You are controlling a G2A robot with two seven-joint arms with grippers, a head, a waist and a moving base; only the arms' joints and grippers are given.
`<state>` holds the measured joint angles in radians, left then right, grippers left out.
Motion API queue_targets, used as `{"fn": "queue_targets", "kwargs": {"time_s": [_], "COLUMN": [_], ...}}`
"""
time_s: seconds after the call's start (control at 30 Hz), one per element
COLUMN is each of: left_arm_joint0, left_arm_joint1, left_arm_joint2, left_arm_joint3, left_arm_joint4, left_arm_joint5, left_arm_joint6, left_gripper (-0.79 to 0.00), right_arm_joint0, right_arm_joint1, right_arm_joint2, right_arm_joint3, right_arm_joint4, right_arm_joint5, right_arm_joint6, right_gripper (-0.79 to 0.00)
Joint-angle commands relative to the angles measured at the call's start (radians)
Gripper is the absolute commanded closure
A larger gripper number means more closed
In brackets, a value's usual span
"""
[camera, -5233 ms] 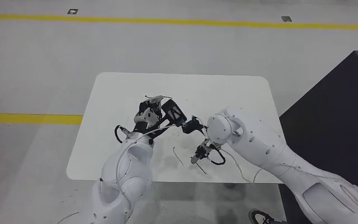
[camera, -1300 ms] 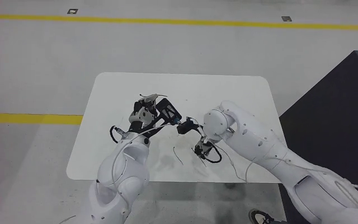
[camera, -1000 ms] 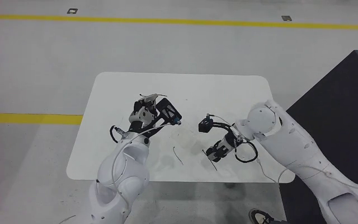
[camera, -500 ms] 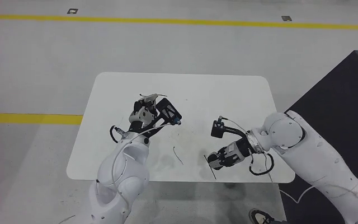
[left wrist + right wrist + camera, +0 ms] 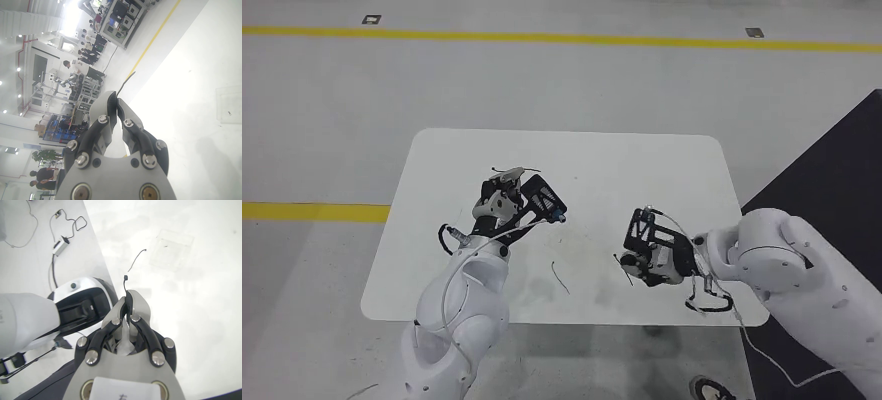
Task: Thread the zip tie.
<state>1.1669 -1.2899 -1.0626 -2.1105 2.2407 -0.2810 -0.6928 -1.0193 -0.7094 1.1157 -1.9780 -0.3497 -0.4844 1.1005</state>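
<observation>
Both jaws pinch tight.
My left gripper [image 5: 115,100] holds a black strip [image 5: 125,81], a tie I think; my right gripper [image 5: 127,296] holds the zip tie [image 5: 125,283].

Lighting is bright, diffuse and from overhead. Beyond the left gripper [image 5: 116,100], the surface [image 5: 189,85] is washed out to near white, and glare from the lamps [image 5: 19,69] hazes the hall behind it. Ahead of the right gripper [image 5: 127,294], the surface shows mottled pale reflections and faint, soft-edged shadows. Straight lines bow toward the edges of both wrist views. The top view is evenly lit.
</observation>
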Motion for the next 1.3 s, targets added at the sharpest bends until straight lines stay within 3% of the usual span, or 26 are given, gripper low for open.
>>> {"fn": "queue_targets", "kwargs": {"time_s": [0.0, 0.2, 0.27, 0.37, 0.67, 1.0, 1.1, 1.27], "left_arm_joint0": [0.000, 0.000, 0.000, 0.000, 0.000, 0.000, 0.000, 0.000], "left_arm_joint1": [0.000, 0.000, 0.000, 0.000, 0.000, 0.000, 0.000, 0.000], "left_arm_joint2": [0.000, 0.000, 0.000, 0.000, 0.000, 0.000, 0.000, 0.000], "left_arm_joint3": [0.000, 0.000, 0.000, 0.000, 0.000, 0.000, 0.000, 0.000], "left_arm_joint4": [0.000, 0.000, 0.000, 0.000, 0.000, 0.000, 0.000, 0.000], "left_arm_joint5": [0.000, 0.000, 0.000, 0.000, 0.000, 0.000, 0.000, 0.000], "left_arm_joint6": [0.000, 0.000, 0.000, 0.000, 0.000, 0.000, 0.000, 0.000], "left_gripper": [0.000, 0.000, 0.000, 0.000, 0.000, 0.000, 0.000, 0.000], "right_arm_joint0": [-0.080, -0.282, -0.321, -0.325, -0.130, -0.132, -0.124, -0.021], "right_arm_joint1": [0.019, 0.057, 0.065, 0.080, 0.120, 0.119, 0.113, 0.107], "right_arm_joint2": [0.090, 0.297, 0.316, 0.286, 0.109, 0.091, 0.059, 0.050], "right_arm_joint3": [-0.022, -0.050, -0.030, -0.009, 0.108, 0.115, 0.159, 0.273], "right_arm_joint4": [-0.015, 0.050, 0.159, 0.305, 0.584, 0.614, 0.885, 1.195], "right_arm_joint5": [-0.073, -0.228, -0.311, -0.317, -0.144, -0.129, -0.093, 0.101], "right_arm_joint6": [-0.044, -0.105, -0.096, -0.082, 0.091, 0.091, 0.143, 0.336], "right_gripper": [0.000, 0.000, 0.000, 0.000, 0.000, 0.000, 0.000, 0.000]}}
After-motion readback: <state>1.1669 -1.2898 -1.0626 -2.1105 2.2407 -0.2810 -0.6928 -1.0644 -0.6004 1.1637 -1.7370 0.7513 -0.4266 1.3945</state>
